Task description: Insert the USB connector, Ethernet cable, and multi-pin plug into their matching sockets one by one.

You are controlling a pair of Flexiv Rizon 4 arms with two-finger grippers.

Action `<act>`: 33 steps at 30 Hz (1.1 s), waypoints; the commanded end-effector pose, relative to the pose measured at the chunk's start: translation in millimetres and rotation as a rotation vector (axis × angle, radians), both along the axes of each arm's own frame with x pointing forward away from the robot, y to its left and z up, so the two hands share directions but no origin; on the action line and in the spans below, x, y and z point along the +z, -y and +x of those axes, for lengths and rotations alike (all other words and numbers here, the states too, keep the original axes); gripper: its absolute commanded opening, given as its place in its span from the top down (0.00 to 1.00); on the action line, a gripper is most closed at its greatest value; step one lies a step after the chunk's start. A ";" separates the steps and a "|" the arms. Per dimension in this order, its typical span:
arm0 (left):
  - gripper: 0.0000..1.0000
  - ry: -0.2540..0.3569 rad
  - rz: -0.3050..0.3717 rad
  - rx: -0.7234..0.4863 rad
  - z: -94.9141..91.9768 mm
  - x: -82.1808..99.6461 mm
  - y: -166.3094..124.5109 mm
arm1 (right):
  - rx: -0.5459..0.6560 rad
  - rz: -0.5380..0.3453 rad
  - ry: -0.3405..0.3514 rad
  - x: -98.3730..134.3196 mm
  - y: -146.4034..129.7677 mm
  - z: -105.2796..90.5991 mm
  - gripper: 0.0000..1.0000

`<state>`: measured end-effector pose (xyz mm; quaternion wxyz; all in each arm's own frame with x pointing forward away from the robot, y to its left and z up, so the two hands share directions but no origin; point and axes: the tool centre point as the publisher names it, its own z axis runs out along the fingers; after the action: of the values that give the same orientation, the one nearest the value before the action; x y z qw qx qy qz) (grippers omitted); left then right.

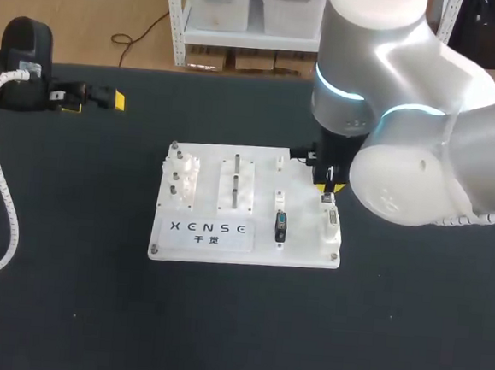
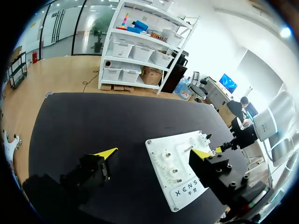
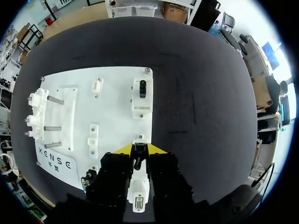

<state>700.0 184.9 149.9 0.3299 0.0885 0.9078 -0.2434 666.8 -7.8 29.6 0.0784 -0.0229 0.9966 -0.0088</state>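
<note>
The white socket board (image 1: 204, 242) lies mid-table. My right gripper (image 1: 326, 188) hangs over its right side, just behind the white block with the multi-pin socket (image 1: 331, 217). In the right wrist view the right gripper (image 3: 138, 150) has its yellow tips close together on a small dark plug (image 3: 137, 161); which plug it is I cannot tell. The multi-pin socket (image 3: 138, 202) shows under the fingers. A white block with a black slot (image 3: 142, 88) lies ahead of them. A black connector (image 1: 280, 227) stands in a socket on the board. My left gripper (image 1: 108, 99) rests open and empty at the far left.
Gear pieces (image 1: 182, 176) and upright pins (image 1: 235, 182) fill the board's left half. From the left wrist, the board (image 2: 184, 193) lies ahead of the open left gripper (image 2: 154, 152). A white coiled cable (image 1: 5, 209) trails along the left table edge.
</note>
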 end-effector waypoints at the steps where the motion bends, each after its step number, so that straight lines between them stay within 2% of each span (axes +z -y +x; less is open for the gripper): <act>1: 0.00 0.000 0.000 0.000 0.0 0.0 0.0 | 0.001 -0.002 0.005 -2.4 -1.4 1.4 1.00; 10: 0.00 0.000 0.000 0.000 0.0 0.0 0.0 | -0.004 -0.010 0.003 -5.5 3.0 4.5 1.00; 28: 0.00 0.000 0.000 0.000 0.0 0.0 0.0 | -0.013 -0.054 -0.032 -24.0 8.4 -2.6 1.00; 33: 0.00 0.000 0.000 0.000 0.0 0.0 0.0 | -0.025 -0.059 -0.014 -20.0 9.9 0.1 1.00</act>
<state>700.0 184.9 149.9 0.3299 0.0885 0.9078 -0.2434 665.5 -13.0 17.6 0.0641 -0.0154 0.9971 -0.0371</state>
